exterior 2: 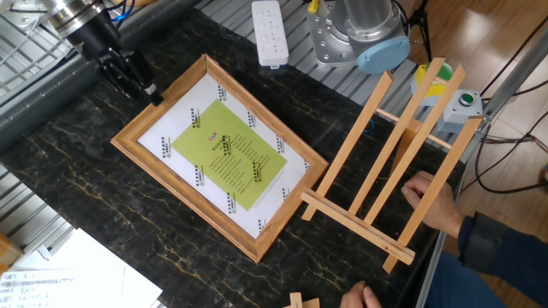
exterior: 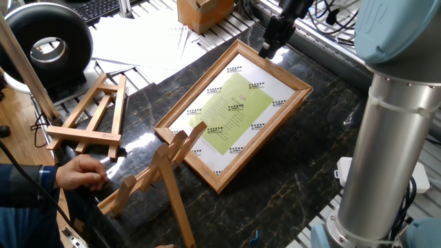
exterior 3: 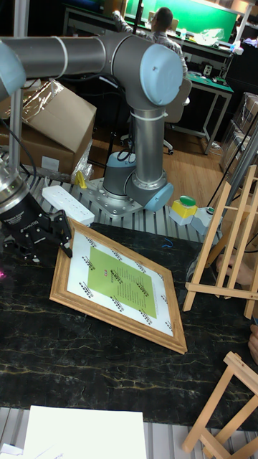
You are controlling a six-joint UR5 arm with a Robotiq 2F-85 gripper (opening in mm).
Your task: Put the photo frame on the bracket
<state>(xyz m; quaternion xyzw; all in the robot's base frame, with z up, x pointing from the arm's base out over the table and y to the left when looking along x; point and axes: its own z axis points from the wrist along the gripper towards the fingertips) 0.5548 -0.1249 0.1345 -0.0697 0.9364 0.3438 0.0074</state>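
Table (exterior 2: 103, 205): dark marbled top, one only. On it the photo frame (exterior 2: 221, 155) is laid flat, face up, roughly mid-table; one frame is counted. Its long axis is seen to run diagonally in the other fixed view, from the upper-left corner down to the lower-right.

Bracket (exterior 2: 396, 162): one tall four-slat easel, stood upright at the table edge, close beside the frame's far short end and steadied at its base by a person's hand (exterior 2: 432, 198). A second, stubbier easel (exterior: 93, 114) is noted lying at the opposite side; so two easels in all, one of which counts for the task.

One arm is present, so no choice of side arises. The gripper (exterior 2: 128, 77) is held at the frame's short end farthest from the bracket, just outside that rim. From the gripper the frame is judged to stretch away along its long axis toward the bracket. Whether the fingertips touch the wood cannot be told.

Fingers: they are about half open, though whether anything is between them cannot be read with certainty in any view. The frame is not yet gripped or lifted.

Smaller items: one white power strip (exterior 2: 271, 32) beyond the frame; loose paper sheets (exterior 2: 68, 274) at the table corner.
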